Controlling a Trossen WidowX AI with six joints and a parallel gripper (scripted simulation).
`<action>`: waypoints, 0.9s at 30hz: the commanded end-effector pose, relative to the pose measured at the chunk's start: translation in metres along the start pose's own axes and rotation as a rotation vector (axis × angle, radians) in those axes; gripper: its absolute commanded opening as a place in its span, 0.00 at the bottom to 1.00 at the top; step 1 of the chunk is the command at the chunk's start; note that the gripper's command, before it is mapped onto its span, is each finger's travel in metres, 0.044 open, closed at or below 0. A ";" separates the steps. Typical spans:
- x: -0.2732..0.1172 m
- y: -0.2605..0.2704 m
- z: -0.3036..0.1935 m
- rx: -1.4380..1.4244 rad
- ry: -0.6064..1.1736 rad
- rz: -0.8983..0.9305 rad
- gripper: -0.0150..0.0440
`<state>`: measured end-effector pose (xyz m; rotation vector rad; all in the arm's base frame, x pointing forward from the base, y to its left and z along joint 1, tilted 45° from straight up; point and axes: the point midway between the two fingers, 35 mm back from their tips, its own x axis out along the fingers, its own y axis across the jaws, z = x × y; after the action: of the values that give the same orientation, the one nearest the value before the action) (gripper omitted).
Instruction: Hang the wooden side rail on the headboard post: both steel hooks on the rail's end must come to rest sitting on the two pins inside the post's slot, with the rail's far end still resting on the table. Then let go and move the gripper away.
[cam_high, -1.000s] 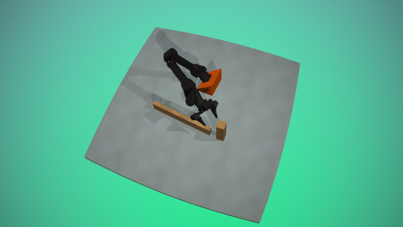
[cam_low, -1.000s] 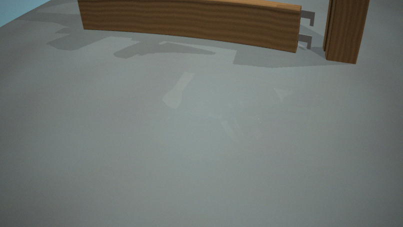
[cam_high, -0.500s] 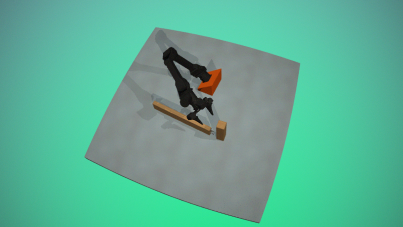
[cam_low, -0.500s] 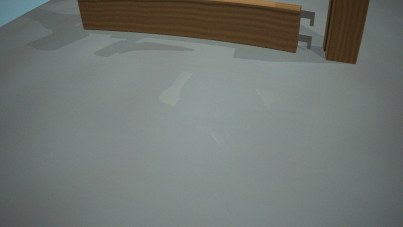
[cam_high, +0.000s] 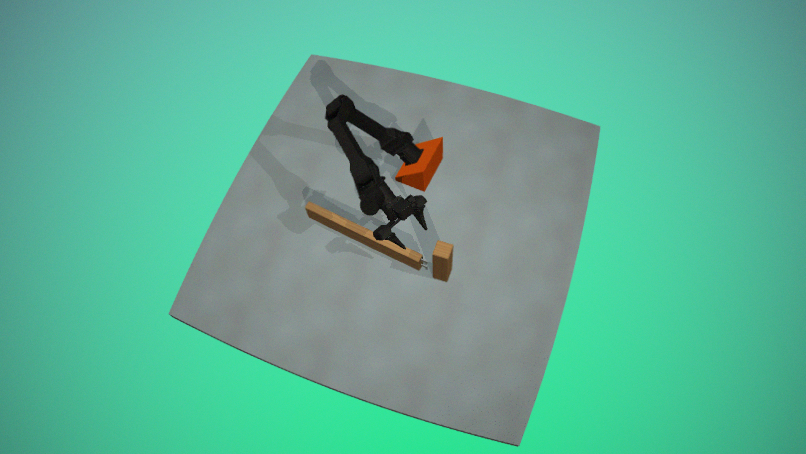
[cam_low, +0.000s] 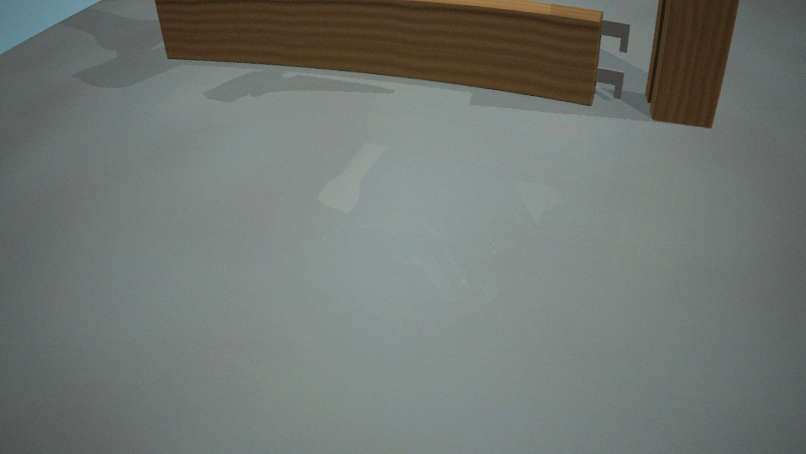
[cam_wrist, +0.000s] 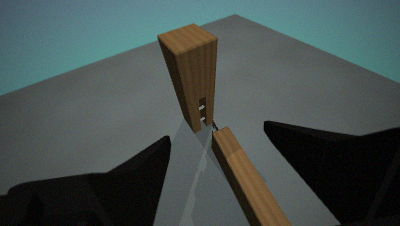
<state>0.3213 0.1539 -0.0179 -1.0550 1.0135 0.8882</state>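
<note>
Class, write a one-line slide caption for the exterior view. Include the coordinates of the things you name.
Two steel hooks (cam_low: 615, 28) on the wooden rail's end (cam_low: 593, 62) point toward the upright post (cam_low: 688, 67), a gap between them.

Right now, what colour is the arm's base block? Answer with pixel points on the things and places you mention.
The base block (cam_high: 434, 165) is orange, with darker shaded sides; the top view shows it best.

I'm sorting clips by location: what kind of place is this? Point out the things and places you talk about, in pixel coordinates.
Probably a robot test setup for furniture assembly: a black arm (cam_high: 349, 147) on an orange base (cam_high: 433, 169), a wooden rail (cam_high: 363, 235) (cam_low: 377, 42) (cam_wrist: 250, 175) with steel hooks, and a slotted post (cam_high: 442, 262) (cam_low: 690, 62) (cam_wrist: 197, 65).
</note>
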 end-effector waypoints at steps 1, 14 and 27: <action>0.003 -0.004 0.000 0.204 0.063 0.008 1.00; 0.005 -0.015 -0.002 1.191 0.372 -0.151 1.00; -0.006 -0.027 -0.002 2.008 0.492 -0.651 1.00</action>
<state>0.3374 0.1507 -0.0157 -0.0903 1.4459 -0.3448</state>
